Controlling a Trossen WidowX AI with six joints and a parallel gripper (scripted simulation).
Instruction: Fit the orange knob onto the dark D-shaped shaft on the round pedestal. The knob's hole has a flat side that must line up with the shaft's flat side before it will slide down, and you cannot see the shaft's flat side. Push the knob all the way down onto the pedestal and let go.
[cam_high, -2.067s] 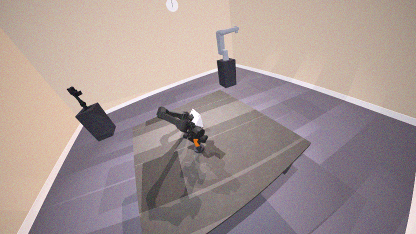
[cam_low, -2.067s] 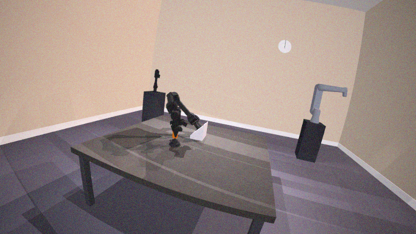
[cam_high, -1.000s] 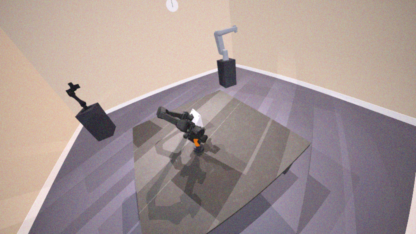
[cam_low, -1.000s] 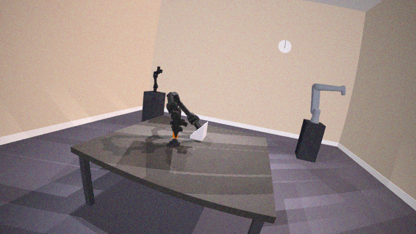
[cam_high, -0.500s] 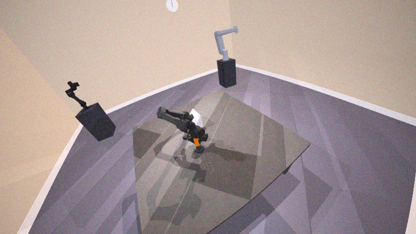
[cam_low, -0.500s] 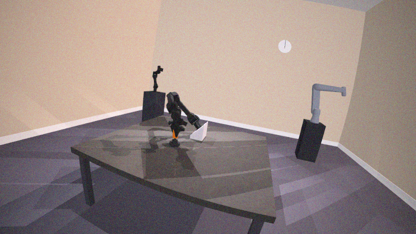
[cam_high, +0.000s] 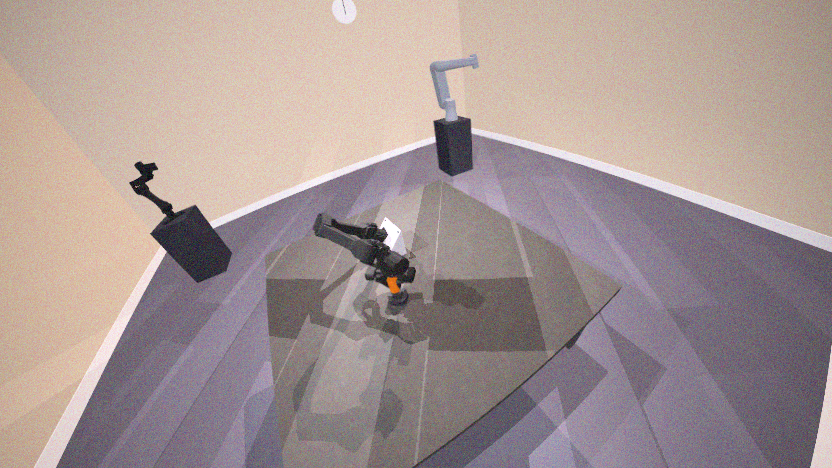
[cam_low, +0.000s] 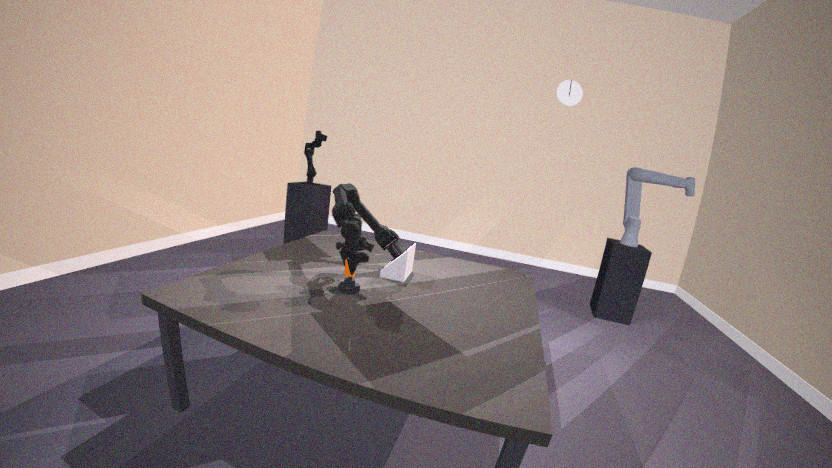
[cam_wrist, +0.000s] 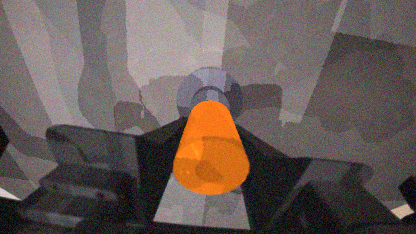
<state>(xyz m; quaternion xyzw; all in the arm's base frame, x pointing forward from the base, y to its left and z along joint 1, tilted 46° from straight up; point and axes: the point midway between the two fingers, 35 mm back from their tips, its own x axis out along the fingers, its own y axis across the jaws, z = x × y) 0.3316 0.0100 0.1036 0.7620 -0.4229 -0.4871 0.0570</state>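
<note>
Your gripper (cam_high: 393, 280) (cam_low: 350, 267) (cam_wrist: 210, 125) is closed on the orange knob (cam_high: 393, 284) (cam_low: 348, 268) (cam_wrist: 211, 155), 1 finger on each side. Knob is a tapered cylinder, long axis running down from the gripper toward the round pedestal (cam_high: 397, 300) (cam_low: 349, 286) (cam_wrist: 186, 91). In wrist view its broad end is nearest you, the far end overlapping the pedestal's centre. Flat side of the hole: can't tell.

Room: pedestal stands on the gray table (cam_high: 482, 244) (cam_low: 465, 325), well in from the table's edges. White wedge (cam_high: 391, 235) (cam_low: 400, 266) sits near the pedestal, by the foot of your black arm (cam_high: 354, 238) (cam_low: 363, 212); the 2 other arms stand on dark blocks (cam_high: 192, 244) (cam_high: 453, 146) (cam_low: 307, 210) (cam_low: 620, 282) off the table.

Knob sits between the fingers, sticking out below them, above the pedestal. Can't tell if it touches the shaft.
</note>
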